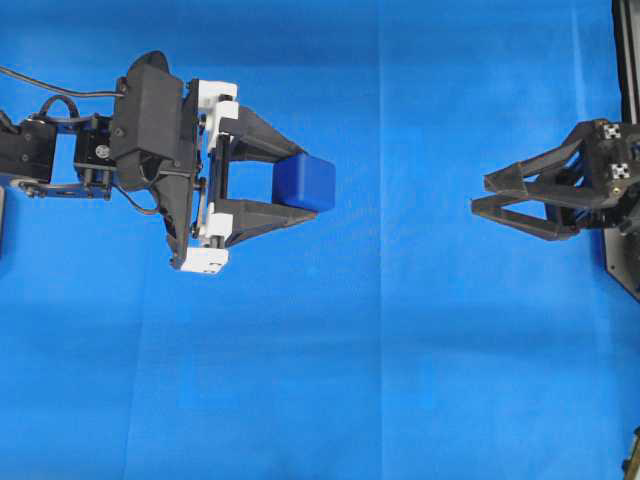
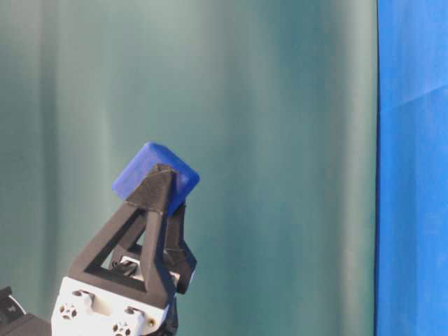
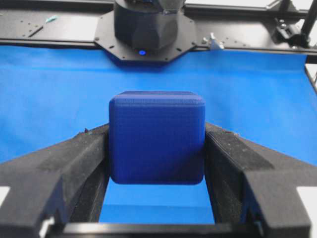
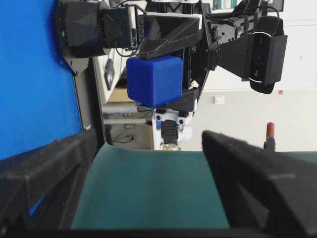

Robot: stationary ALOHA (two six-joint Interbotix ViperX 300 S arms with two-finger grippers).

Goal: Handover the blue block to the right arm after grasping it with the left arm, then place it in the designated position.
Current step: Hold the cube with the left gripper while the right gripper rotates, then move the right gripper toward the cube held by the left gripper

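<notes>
Blue block (image 1: 304, 183) pinched at the very tips of the left claw (image 1: 300, 185), raised off the blue surface (image 1: 400, 350). Right claw (image 1: 480, 205) spread wide and empty, well apart from the block, facing it. Risk: slipping from so shallow a hold, or getting knocked loose by a misaligned approach.

The right arm (image 1: 600, 180) is cut off by the overhead view's right edge; the table-level view crops the left arm (image 2: 115, 308) below its white bracket, fingers covering part of the blue block (image 2: 150, 175)
</notes>
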